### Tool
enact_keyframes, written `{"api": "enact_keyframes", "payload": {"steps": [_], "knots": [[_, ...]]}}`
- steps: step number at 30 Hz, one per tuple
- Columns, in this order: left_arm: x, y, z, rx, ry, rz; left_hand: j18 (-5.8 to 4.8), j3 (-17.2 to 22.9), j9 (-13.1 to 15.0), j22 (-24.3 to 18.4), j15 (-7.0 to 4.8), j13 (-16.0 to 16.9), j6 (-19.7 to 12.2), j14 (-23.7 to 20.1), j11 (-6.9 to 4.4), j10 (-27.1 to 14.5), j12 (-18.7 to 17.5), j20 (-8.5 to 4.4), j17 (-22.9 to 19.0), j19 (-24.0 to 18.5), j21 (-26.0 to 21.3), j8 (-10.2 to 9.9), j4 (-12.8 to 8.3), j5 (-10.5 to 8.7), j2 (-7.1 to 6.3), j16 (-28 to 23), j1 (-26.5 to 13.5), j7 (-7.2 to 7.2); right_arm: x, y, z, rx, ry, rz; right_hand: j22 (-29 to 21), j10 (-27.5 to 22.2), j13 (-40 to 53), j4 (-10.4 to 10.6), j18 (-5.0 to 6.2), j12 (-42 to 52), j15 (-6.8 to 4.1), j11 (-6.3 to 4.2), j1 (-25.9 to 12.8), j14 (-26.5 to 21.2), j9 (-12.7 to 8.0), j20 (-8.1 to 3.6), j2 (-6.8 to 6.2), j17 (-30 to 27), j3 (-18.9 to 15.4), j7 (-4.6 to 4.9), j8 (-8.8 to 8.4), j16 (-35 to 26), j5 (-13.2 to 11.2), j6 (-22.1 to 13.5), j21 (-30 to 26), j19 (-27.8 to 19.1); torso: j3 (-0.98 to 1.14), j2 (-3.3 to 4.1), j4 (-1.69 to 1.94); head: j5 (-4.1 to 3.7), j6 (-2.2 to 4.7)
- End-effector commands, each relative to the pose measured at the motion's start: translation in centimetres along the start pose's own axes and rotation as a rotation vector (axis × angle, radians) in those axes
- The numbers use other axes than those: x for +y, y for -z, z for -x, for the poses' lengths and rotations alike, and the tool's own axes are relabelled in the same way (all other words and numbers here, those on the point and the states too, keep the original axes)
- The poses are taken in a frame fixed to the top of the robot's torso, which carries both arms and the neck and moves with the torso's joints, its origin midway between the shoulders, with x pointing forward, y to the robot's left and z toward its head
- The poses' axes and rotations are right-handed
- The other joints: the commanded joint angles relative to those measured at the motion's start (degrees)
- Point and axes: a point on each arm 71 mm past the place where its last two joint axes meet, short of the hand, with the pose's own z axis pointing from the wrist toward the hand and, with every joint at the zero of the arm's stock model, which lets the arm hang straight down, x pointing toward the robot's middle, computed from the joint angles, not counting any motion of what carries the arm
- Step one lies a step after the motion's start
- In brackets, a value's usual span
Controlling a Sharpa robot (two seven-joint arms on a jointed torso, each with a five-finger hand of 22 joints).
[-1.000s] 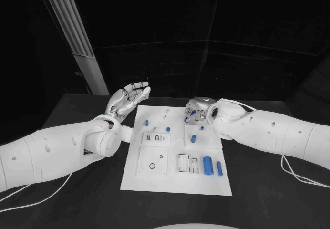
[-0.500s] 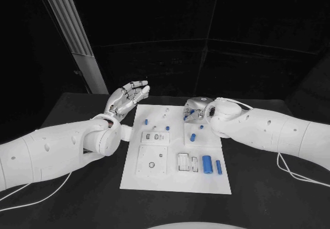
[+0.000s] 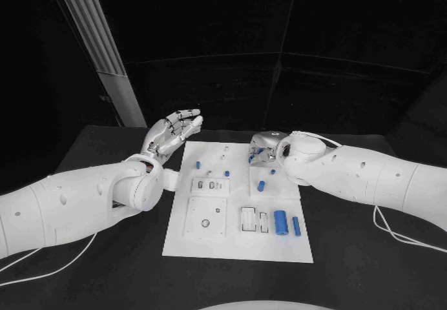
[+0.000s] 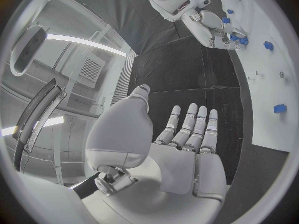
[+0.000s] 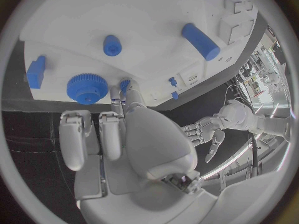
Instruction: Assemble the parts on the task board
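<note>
The white task board [image 3: 238,242] lies in the middle of the black table. Blue parts rest on it: a thick cylinder [image 3: 280,223], a thin pin [image 3: 297,227] and a short piece [image 3: 261,187]. My right hand [image 3: 265,147] hangs over the board's far right corner, fingers pointing down. In the right wrist view its fingertips [image 5: 118,93] pinch a small blue part [image 5: 124,84] just beside a blue gear [image 5: 87,88]. My left hand [image 3: 175,132] is raised off the board's far left corner, palm [image 4: 187,159] bare and fingers spread.
More blue pegs [image 3: 197,165] stand near the board's far left, and white sockets [image 3: 250,219] sit at its near middle. A grey pillar [image 3: 107,64] rises behind the table's left. Cables [image 3: 396,232] trail from the right arm.
My right hand has edged slightly left and away over the board's far right corner. The left hand has stayed raised in place.
</note>
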Motion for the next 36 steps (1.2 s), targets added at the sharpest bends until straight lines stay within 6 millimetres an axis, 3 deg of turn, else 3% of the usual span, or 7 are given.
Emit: {"api": "enact_keyframes", "payload": {"steps": [1, 7, 25, 28, 32, 36], "knots": [[-2.4, 0.3, 0.0, 0.011, 0.003, -0.331, 0.73, 0.36, -0.05, -0.05, 0.21, -0.03, -0.38, -0.08, 0.01, -0.43, 0.25, -0.10, 0.02, -0.38, -0.29, 0.20, 0.11, -0.19, 0.55, 0.17, 0.00, 8.72, 0.1, 0.0, -0.4, 0.031, 0.012, 0.001, 15.09, 0.96, 0.03, 0.46, -0.43, -0.52, -0.48, -0.09, 0.53, 4.65, 0.24, -0.48, 0.53, 6.65, 0.04, -0.29, 0.53, 0.08, 0.02, 1.16, 0.18, 5.84, -0.02, 0.05, 0.00, -0.14, -0.09], [-2.4, 0.3, 0.1, 0.011, 0.002, -0.329, 0.73, 0.38, -0.06, -0.04, 0.21, -0.03, -0.41, -0.08, 0.01, -0.44, 0.28, -0.11, 0.02, -0.41, -0.29, 0.24, 0.10, -0.17, 0.61, 0.18, 0.01, 8.72, 0.2, 0.1, -0.2, 0.003, 0.004, 0.013, 15.09, 2.99, 0.02, 0.54, -0.43, -1.38, -0.66, -0.26, 1.66, 4.69, 0.35, -0.67, 1.09, 6.82, 0.46, -0.48, 0.81, 0.08, 0.03, 2.95, 0.18, 5.84, -0.02, 0.06, 0.15, -0.13, -0.02], [-2.3, 0.2, 0.1, 0.011, 0.001, -0.326, 0.75, 0.40, -0.08, -0.10, 0.20, -0.03, -0.47, -0.08, 0.01, -0.46, 0.31, -0.14, 0.02, -0.49, -0.31, 0.25, 0.10, -0.15, 0.69, 0.19, 0.03, 8.72, 1.2, 1.7, 1.7, -0.254, -0.021, 0.135, 15.09, 6.48, 0.00, 0.96, -0.43, -5.54, -0.25, 0.21, 4.35, 4.81, 0.03, -0.59, 0.26, 7.38, 0.35, 0.07, -0.27, 0.13, 0.03, 4.96, 0.18, 5.84, -0.10, 0.09, 0.07, 0.92, 0.40], [-2.3, 0.2, 0.1, 0.013, 0.003, -0.325, 0.75, 0.40, -0.08, -0.10, 0.20, -0.03, -0.47, -0.08, 0.01, -0.46, 0.31, -0.14, 0.02, -0.49, -0.31, 0.25, 0.10, -0.15, 0.69, 0.19, 0.03, 8.72, 1.7, 1.5, 2.5, -0.286, -0.024, 0.154, 15.09, 6.66, 0.00, 1.00, -0.43, -5.74, -0.22, 0.25, 4.44, 4.82, 0.02, -0.58, 0.21, 7.46, 0.34, 0.11, -0.33, 0.13, 0.03, 5.07, 0.18, 5.84, -0.12, 0.12, 0.25, 1.00, 0.77], [-2.3, 0.2, 0.0, 0.013, 0.003, -0.325, 0.75, 0.40, -0.08, -0.10, 0.20, -0.03, -0.47, -0.08, 0.01, -0.46, 0.31, -0.14, 0.02, -0.49, -0.31, 0.25, 0.10, -0.15, 0.69, 0.19, 0.03, 8.72, 2.1, 1.2, 3.0, -0.306, -0.024, 0.168, 15.09, 6.81, 0.00, 1.06, -0.43, -6.00, -0.19, 0.30, 4.56, 4.82, 0.00, -0.55, 0.14, 7.47, 0.32, 0.16, -0.42, 0.14, 0.03, 5.15, 0.18, 5.84, -0.05, 0.22, 0.23, 1.74, 1.25], [-2.3, 0.1, 0.0, 0.013, 0.003, -0.325, 0.75, 0.40, -0.08, -0.10, 0.20, -0.03, -0.47, -0.08, 0.01, -0.46, 0.31, -0.14, 0.02, -0.49, -0.31, 0.25, 0.10, -0.15, 0.69, 0.19, 0.03, 8.72, 2.5, 0.8, 3.2, -0.307, -0.020, 0.176, 15.09, 6.88, -0.02, 1.17, -0.43, -6.42, -0.13, 0.35, 4.66, 4.83, -0.05, -0.52, 0.02, 7.51, 0.26, 0.20, -0.62, 0.14, 0.02, 5.12, 0.18, 5.84, -0.14, 0.40, 0.42, 1.94, 1.46]]}}
